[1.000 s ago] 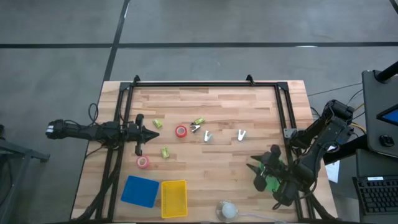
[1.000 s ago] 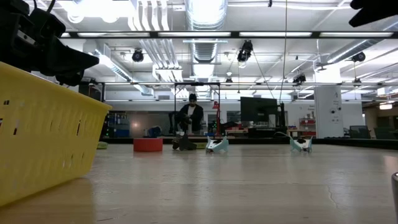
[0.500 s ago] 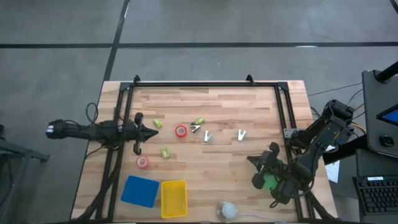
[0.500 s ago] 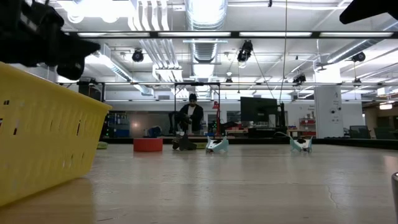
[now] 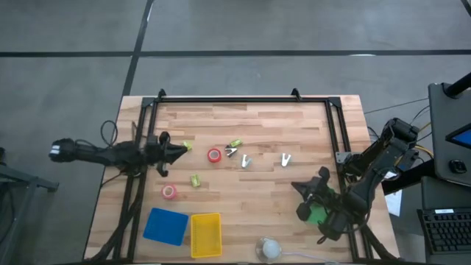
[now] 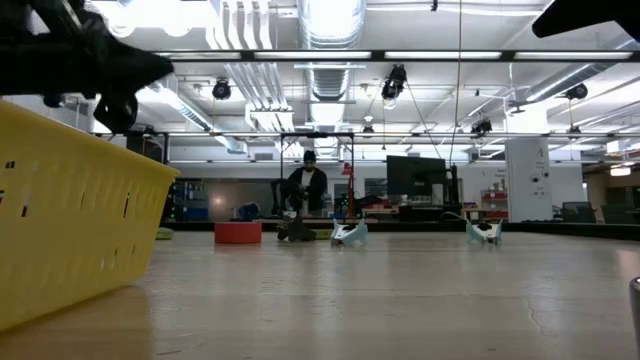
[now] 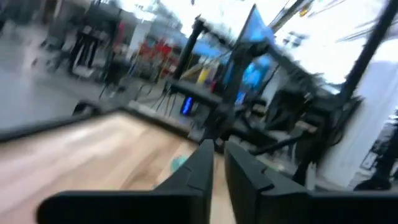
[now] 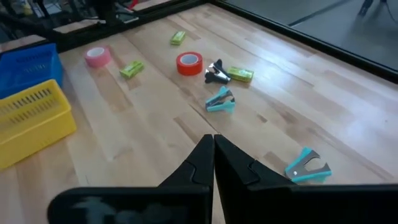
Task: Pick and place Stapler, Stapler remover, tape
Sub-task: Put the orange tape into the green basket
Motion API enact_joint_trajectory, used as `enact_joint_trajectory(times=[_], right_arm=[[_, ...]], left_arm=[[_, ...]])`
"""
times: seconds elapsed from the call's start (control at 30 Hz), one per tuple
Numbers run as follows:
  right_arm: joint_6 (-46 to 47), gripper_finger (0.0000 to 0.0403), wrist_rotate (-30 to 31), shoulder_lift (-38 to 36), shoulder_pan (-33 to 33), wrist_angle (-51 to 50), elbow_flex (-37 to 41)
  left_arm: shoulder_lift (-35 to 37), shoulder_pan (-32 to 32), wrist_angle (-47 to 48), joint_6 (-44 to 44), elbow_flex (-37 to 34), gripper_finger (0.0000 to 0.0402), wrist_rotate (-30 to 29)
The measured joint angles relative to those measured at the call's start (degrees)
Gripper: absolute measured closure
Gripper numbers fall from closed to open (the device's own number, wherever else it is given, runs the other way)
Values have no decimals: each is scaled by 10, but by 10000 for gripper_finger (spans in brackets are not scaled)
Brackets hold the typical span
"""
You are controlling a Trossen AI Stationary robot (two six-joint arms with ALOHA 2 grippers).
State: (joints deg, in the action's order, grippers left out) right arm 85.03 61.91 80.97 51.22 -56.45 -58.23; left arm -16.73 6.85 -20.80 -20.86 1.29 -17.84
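Desk (image 5: 294,125): yellow basket (image 5: 205,234) sitting lower centre. Right claw (image 8: 213,140) hovering clenched, lower right; left claw (image 5: 179,149) seemingly clenched, left. Red tape (image 8: 189,63) lying upper centre; release before descending squarely over it.

Ahead of the closed right gripper (image 8: 213,142), bare wood is left open as far as a teal staple remover (image 8: 220,101); another staple remover (image 8: 308,165) lies off to one side, and a yellow basket (image 8: 31,121) bounds the other side.
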Motion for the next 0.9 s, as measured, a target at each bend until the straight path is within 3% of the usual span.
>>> enact_joint_trajectory(times=[0.5,0.77,0.9], right_arm=[[-2,394,-2,0,-18,3,12],[-2,394,-5,0,-18,9,14],[-25,394,-6,0,-18,33,15]], left_arm=[[-270,0,3,-55,89,76,-93],[-422,-3,8,-45,179,50,-97],[-497,-19,75,-44,233,50,-92]])
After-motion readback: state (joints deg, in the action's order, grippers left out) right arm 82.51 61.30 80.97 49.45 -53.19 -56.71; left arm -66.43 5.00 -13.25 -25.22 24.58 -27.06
